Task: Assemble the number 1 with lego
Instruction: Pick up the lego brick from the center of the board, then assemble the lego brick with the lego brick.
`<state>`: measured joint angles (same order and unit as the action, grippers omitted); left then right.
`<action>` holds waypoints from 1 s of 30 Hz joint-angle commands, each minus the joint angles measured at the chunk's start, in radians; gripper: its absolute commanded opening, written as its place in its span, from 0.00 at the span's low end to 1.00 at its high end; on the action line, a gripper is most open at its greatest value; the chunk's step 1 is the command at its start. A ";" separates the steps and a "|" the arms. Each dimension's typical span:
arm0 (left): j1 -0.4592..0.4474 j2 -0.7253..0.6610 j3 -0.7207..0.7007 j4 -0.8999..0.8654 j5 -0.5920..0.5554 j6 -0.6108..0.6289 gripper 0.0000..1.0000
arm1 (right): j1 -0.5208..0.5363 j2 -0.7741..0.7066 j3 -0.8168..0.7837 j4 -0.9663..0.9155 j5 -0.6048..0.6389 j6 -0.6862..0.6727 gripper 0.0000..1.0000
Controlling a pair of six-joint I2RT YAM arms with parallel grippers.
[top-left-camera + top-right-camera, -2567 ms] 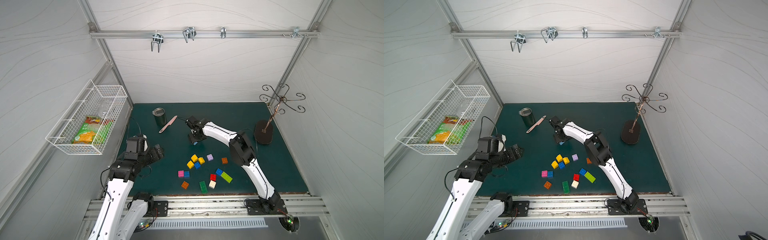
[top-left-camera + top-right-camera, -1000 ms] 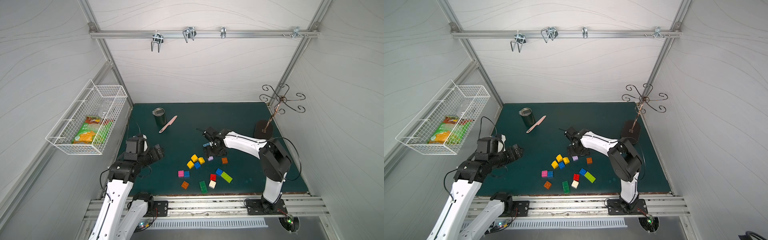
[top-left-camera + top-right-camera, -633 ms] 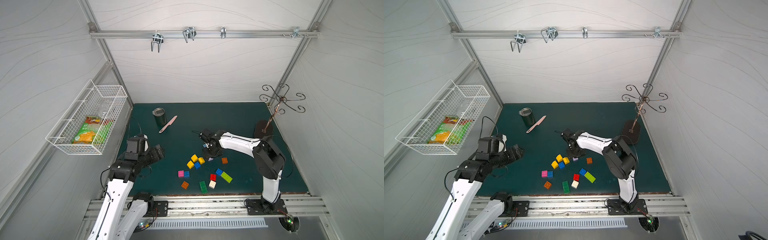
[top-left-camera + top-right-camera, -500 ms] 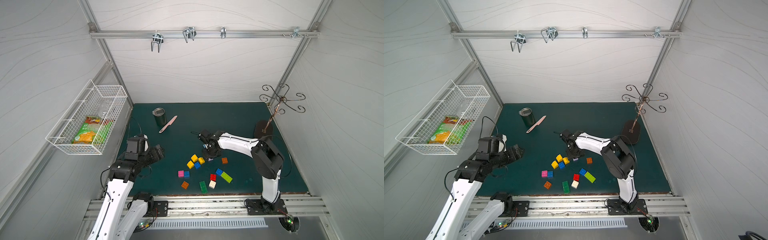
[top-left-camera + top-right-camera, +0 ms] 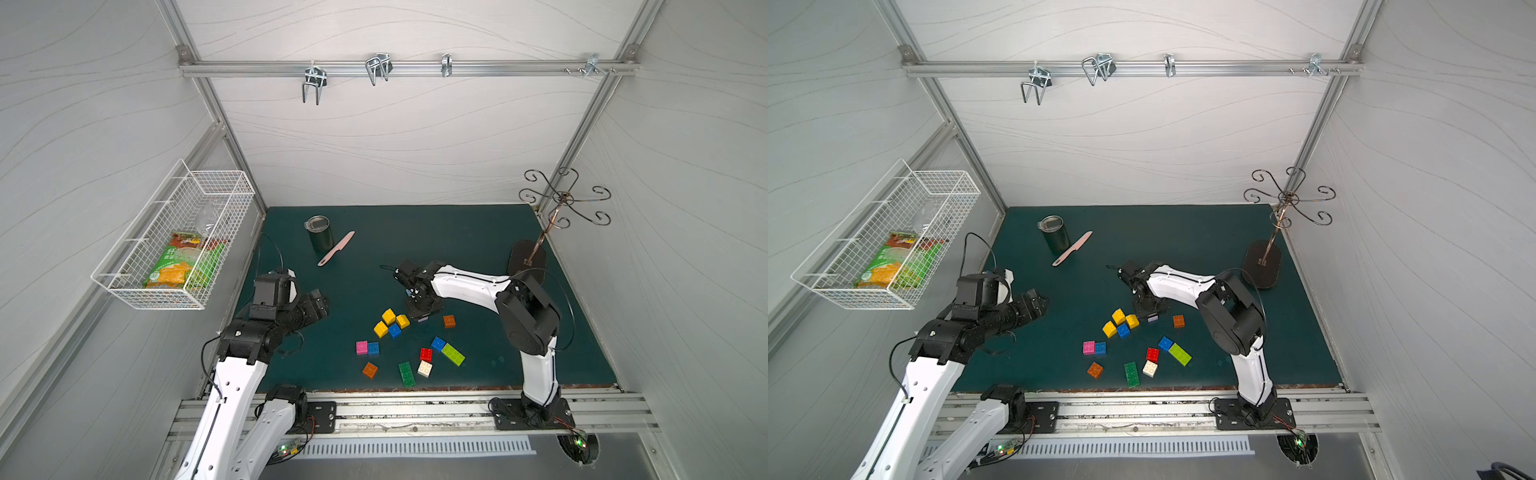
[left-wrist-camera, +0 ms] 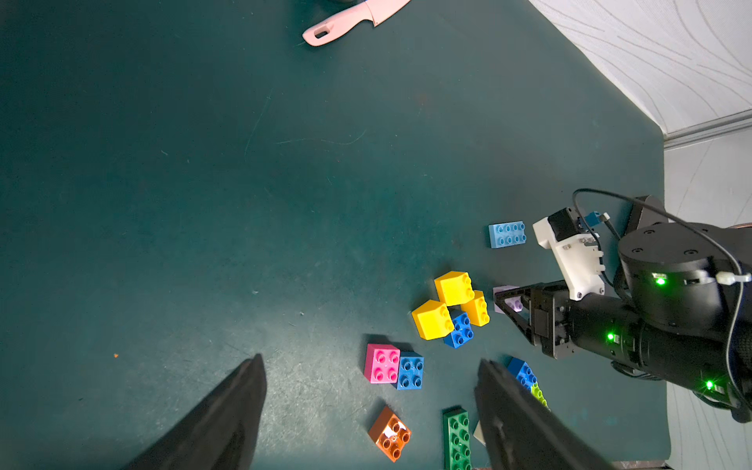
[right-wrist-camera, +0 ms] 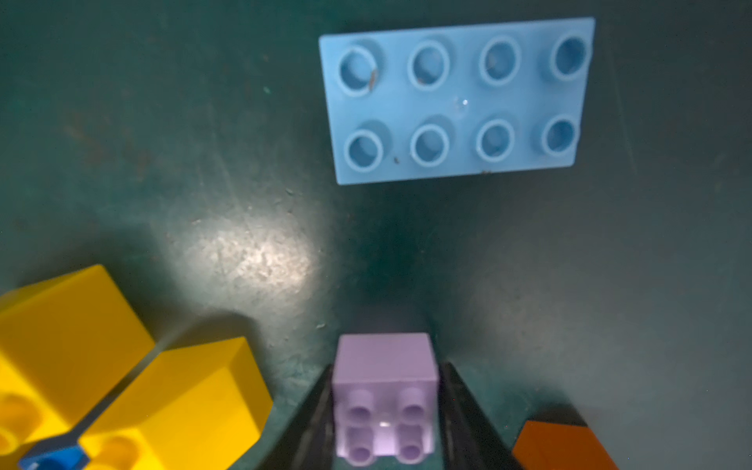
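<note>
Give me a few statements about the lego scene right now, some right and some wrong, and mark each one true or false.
1. The right end effector has a finger on each side of the lilac brick. True.
2. The light blue brick is stacked on the yellow bricks. False: it lies alone on the mat, studs up, apart from them.
3. The left end effector holds the pink brick. False: it is open and empty; the pink brick lies on the mat against a blue brick.
4. The pink knife lies beside the metal cup. True.
</note>
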<state>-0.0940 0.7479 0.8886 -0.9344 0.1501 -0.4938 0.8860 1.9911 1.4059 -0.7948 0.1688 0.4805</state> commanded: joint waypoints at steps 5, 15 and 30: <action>-0.003 -0.007 0.007 0.038 -0.002 -0.002 0.85 | -0.001 -0.012 0.056 -0.058 0.013 -0.001 0.16; -0.003 -0.005 0.007 0.040 0.005 0.000 0.84 | -0.090 0.055 0.274 -0.155 -0.008 -0.147 0.09; -0.003 0.002 0.007 0.042 0.014 0.001 0.84 | -0.122 0.174 0.350 -0.119 -0.041 -0.237 0.08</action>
<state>-0.0940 0.7494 0.8886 -0.9344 0.1539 -0.4938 0.7715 2.1498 1.7439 -0.9058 0.1398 0.2646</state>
